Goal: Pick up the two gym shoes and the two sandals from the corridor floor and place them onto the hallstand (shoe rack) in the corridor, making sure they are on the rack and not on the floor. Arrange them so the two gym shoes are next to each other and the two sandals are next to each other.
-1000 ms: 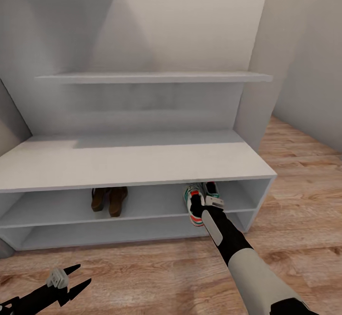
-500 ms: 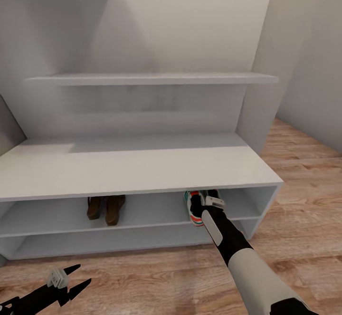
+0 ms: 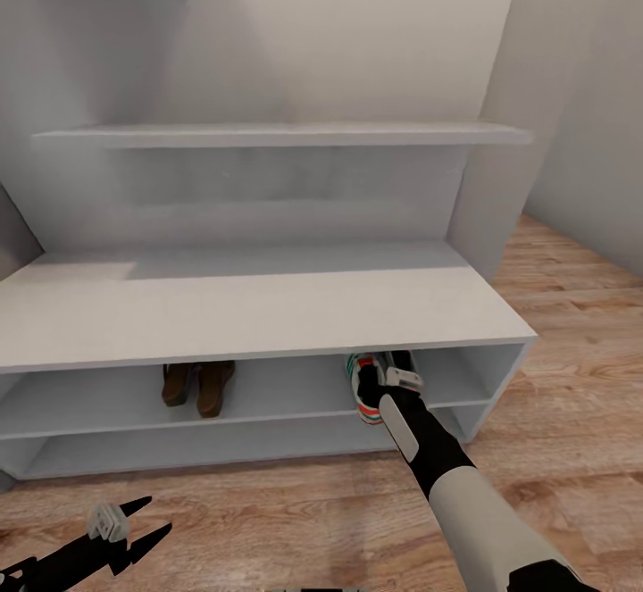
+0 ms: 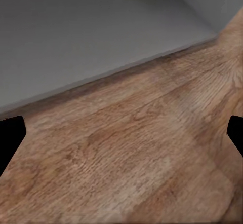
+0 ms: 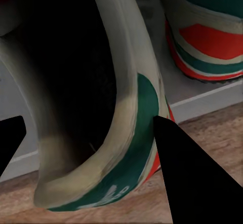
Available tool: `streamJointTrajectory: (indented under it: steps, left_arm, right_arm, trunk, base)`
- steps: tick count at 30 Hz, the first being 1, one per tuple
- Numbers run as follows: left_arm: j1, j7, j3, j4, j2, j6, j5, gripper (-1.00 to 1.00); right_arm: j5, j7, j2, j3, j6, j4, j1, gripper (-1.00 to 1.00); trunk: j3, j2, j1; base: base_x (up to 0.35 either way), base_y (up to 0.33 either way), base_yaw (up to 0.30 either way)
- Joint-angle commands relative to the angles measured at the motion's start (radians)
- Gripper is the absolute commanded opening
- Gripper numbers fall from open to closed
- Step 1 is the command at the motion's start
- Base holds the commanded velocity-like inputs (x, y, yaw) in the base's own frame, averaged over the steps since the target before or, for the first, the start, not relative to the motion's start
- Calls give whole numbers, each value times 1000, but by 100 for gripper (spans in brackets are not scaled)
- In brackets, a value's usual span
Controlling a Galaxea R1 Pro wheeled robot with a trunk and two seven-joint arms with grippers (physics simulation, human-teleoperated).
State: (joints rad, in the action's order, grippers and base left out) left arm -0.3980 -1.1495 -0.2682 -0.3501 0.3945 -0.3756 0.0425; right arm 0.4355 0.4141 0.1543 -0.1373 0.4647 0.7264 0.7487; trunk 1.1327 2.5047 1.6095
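We see the wide low pale-grey hallstand (image 3: 268, 306) on the brown wood-plank corridor floor (image 3: 572, 413), with the two brown leather sandals (image 3: 198, 384) side by side in its upper slot, left of centre. Our right gripper (image 3: 379, 388) has its jaws pinching the collar of one white green-striped gym shoe (image 5: 109, 133) at that slot's front edge, right beside the other sneaker (image 5: 207, 36) already on the shelf. The shoe looks light and soft-walled, so the stiffer heel rim seems the best hold; the left gripper (image 3: 134, 529) hangs spread over floor, holding nothing.
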Motion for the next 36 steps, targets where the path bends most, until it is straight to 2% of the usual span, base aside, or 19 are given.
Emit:
streamJointTrajectory:
  steps: [1, 12, 36]
  left_arm:
    - [-1, -4, -3, 1, 0, -5, 0, 100]
    - [-1, -1, -5, 2, 0, -5, 0, 100]
    - [-1, -1, -9, 2, 0, -3, 0, 100]
  right_arm:
    - [11, 12, -1, -4, 3, -2, 0, -100]
    - [11, 12, -1, -3, 2, -2, 0, -100]
    - [11, 12, -2, -2, 2, -2, 0, -100]
  trunk:
    - [7, 0, 0]
    - [13, 0, 0]
    - [13, 0, 0]
  base:
    - [0, 0, 0]
    - [2, 0, 0]
    - [81, 26, 0]
